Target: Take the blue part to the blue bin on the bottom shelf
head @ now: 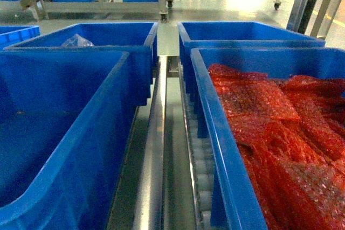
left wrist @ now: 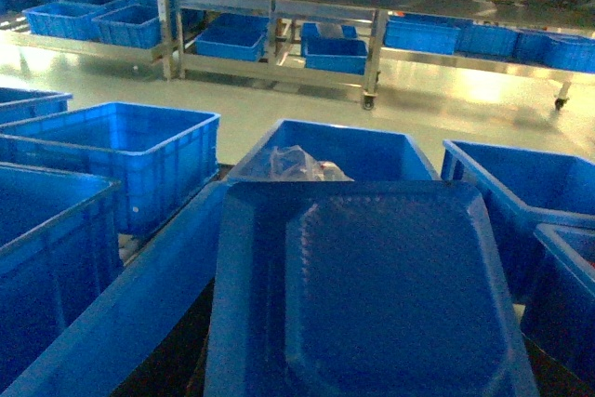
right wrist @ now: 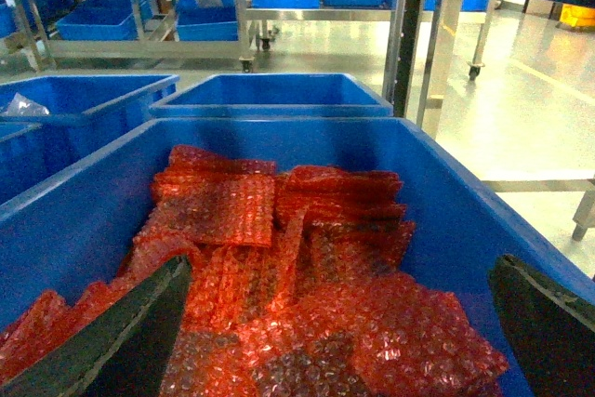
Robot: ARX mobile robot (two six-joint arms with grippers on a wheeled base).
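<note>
In the head view a steel divider rail (head: 153, 154) of the bottom shelf (head: 178, 133) runs from 6 toward 12 o'clock, with an empty blue bin (head: 59, 133) at 9 o'clock and a blue bin of red bubble-wrap bags (head: 280, 127) at 3 o'clock. The left wrist view shows a blue part (left wrist: 372, 295), a flat tray-like piece, filling the 6 o'clock area close to the camera; the left gripper's fingers show on both sides of it, holding it. The right gripper (right wrist: 339, 341) hangs wide open over the red bags, holding nothing.
</note>
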